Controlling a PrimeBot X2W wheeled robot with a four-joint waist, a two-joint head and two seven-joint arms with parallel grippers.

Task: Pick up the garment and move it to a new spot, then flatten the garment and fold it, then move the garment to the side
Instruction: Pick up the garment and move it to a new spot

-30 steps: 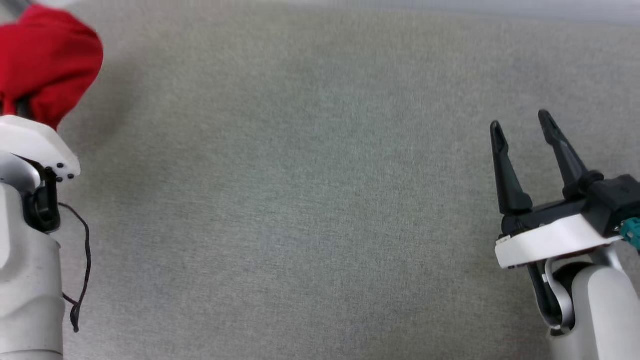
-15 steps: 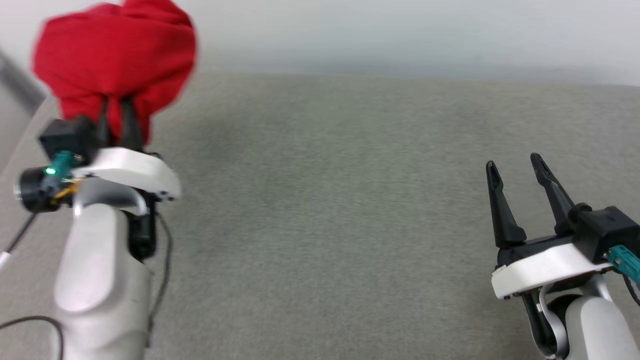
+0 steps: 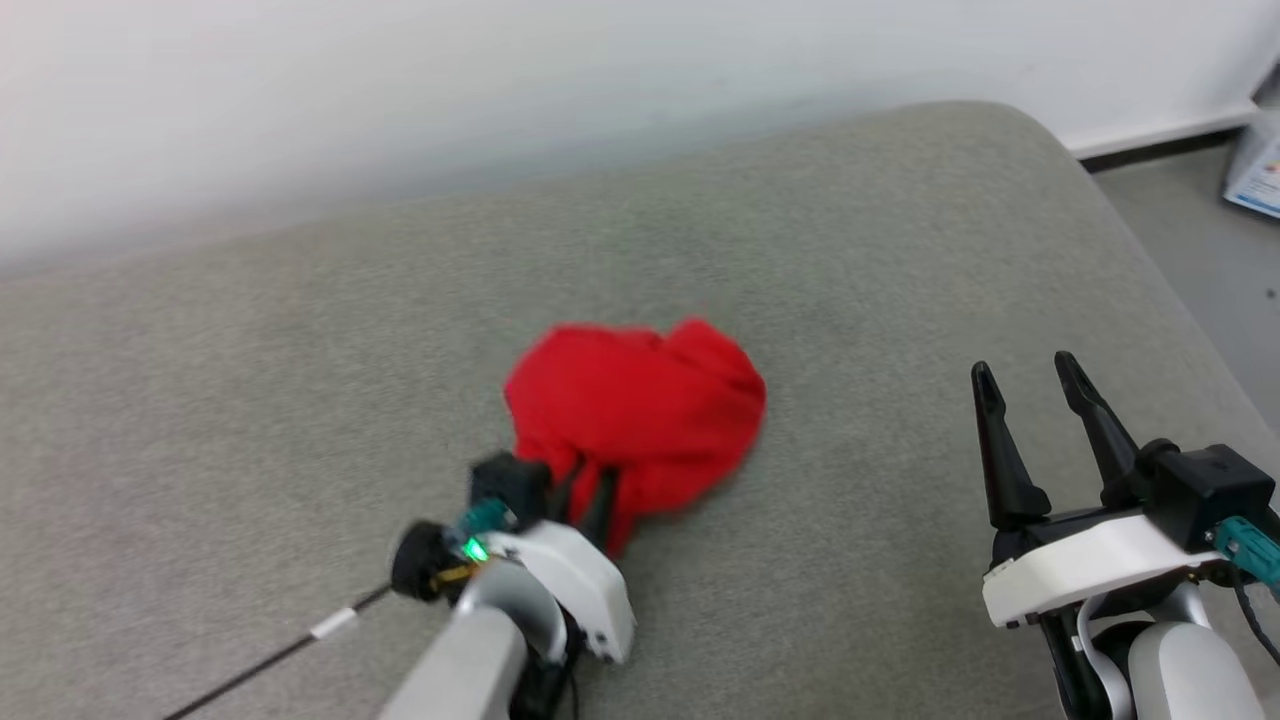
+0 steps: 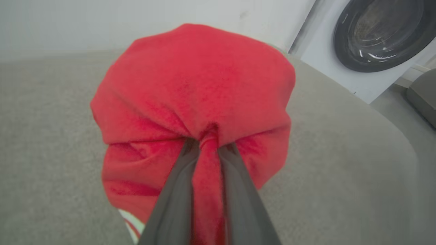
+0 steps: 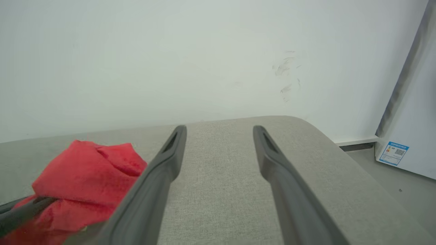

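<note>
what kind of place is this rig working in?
Likely a laundry room or home-style test space: a front-loading washer stands beside a grey cloth-covered table against a plain white wall.

No text legible. 1 blue-and-white sticker [image 5: 393, 153] low on the white appliance [image 5: 417, 112], right wrist view: blue header band, QR-type square, lines of print too small to read. The head view catches it at the right edge, blurred. The garment [image 4: 190, 85] is bunched, with nothing readable on the folds that show.
</note>
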